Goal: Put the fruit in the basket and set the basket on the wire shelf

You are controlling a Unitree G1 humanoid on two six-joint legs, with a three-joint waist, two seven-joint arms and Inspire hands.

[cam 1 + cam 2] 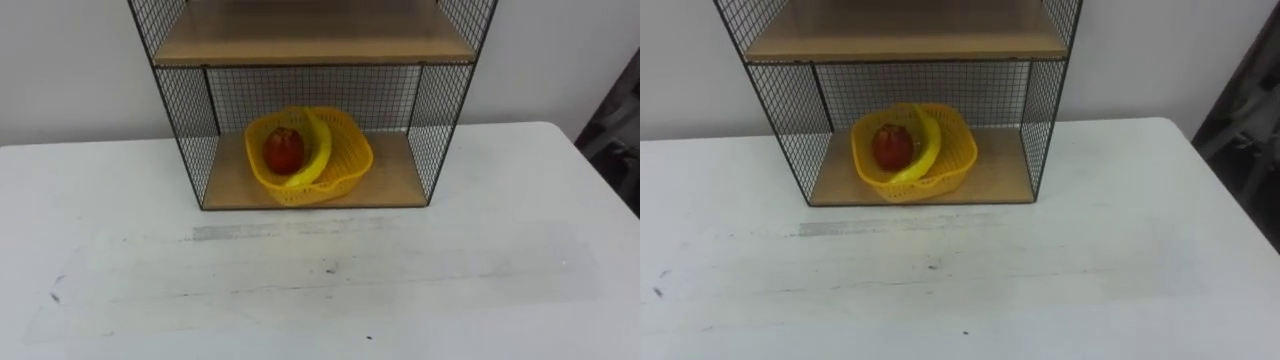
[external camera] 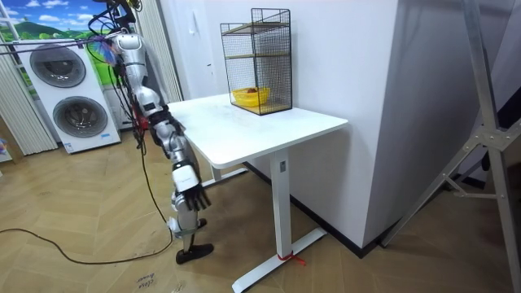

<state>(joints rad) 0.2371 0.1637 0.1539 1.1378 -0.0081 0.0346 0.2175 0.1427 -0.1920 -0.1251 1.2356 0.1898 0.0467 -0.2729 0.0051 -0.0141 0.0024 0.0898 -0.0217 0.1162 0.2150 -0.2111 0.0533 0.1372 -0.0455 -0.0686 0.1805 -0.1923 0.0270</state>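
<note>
A yellow plastic basket [image 1: 345,160] sits on the bottom wooden board of the black wire shelf [image 1: 395,185], left of the board's middle. Inside the basket lie a red apple [image 1: 284,150] and a yellow banana [image 1: 320,148], the banana curving over the apple's right side. The shelf stands at the back of the white table [image 1: 420,270], against the wall. In the room view the shelf [image 2: 259,57] with the basket [image 2: 251,98] is at the table's far end. I stand at the table's near end, and my right hand [image 2: 189,194] hangs low beside my leg with relaxed fingers.
An upper wooden board [image 1: 310,35] spans the shelf above the basket. Wire mesh walls close the shelf's sides and back. The table's right edge [image 1: 600,170] runs near a dark object [image 1: 618,125]. Two stacked washing machines [image 2: 69,89] stand behind me.
</note>
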